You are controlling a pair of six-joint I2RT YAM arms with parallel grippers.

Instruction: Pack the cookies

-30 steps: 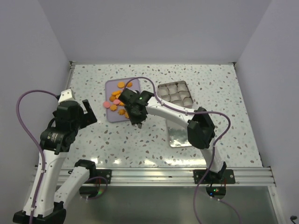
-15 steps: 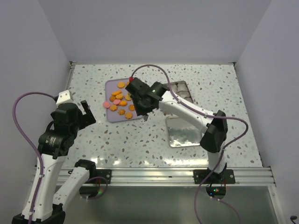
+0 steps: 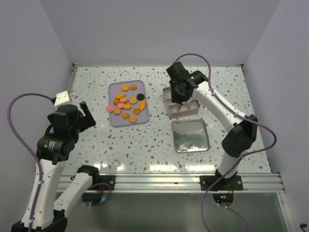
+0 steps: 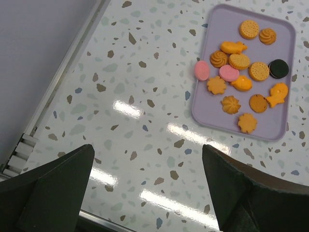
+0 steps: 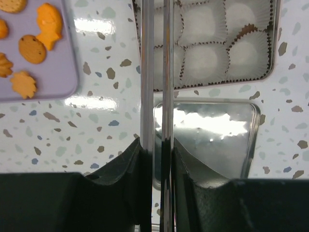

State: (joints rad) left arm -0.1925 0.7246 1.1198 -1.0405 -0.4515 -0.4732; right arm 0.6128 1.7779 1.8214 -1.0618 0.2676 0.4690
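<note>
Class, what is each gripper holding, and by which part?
The left gripper, open, holds nothing. The right gripper hangs over the tin, jaws nearly together; a hold cannot be told.

A white desk (image 3: 120, 145) was seen, dotted all over with small grey, brown and blue specks. It was closed in on three sides by plain walls of a pale grey-lilac colour: a back wall (image 3: 159, 29), a left wall (image 3: 29, 58) and a right wall (image 3: 285, 63). A silver metal rail (image 3: 159, 182) was fixed along the near edge of the desk. A thin metal strip (image 4: 57, 87) was laid along the left edge, where the desk met the left wall. Below the rail, a dull grey surface (image 3: 164, 212) was seen. Bright white spots of light (image 4: 128, 108) were thrown back from the shiny desk top.
</note>
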